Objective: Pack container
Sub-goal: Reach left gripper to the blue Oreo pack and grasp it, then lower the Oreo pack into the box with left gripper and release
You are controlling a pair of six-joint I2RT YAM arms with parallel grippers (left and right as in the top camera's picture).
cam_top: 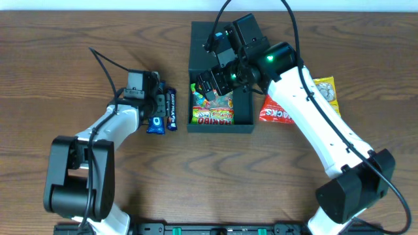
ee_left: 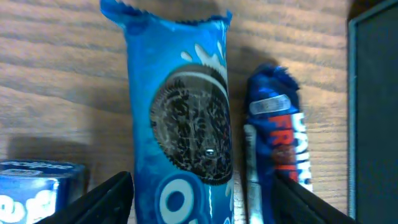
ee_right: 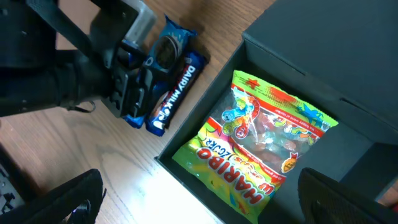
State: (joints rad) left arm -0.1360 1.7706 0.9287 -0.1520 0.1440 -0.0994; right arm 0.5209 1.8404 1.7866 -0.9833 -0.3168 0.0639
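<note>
The dark teal-green container (cam_top: 245, 104) sits open at the table's middle back, its lid flipped up behind. A green Haribo bag (cam_top: 213, 112) lies inside it, also in the right wrist view (ee_right: 261, 146). My right gripper (cam_top: 215, 83) hovers open and empty over the container's left part (ee_right: 199, 199). My left gripper (cam_top: 159, 108) is open, its fingers on either side of a blue Oreo packet (ee_left: 183, 124), with a dark blue chocolate bar (ee_left: 280, 137) lying next to it on the container's side.
A red snack bag (cam_top: 277, 111) and a yellow packet (cam_top: 326, 91) lie right of the container, partly under my right arm. A small blue packet (ee_left: 37, 186) lies left of the Oreo packet. The container's wall (ee_left: 373, 112) is close on the right.
</note>
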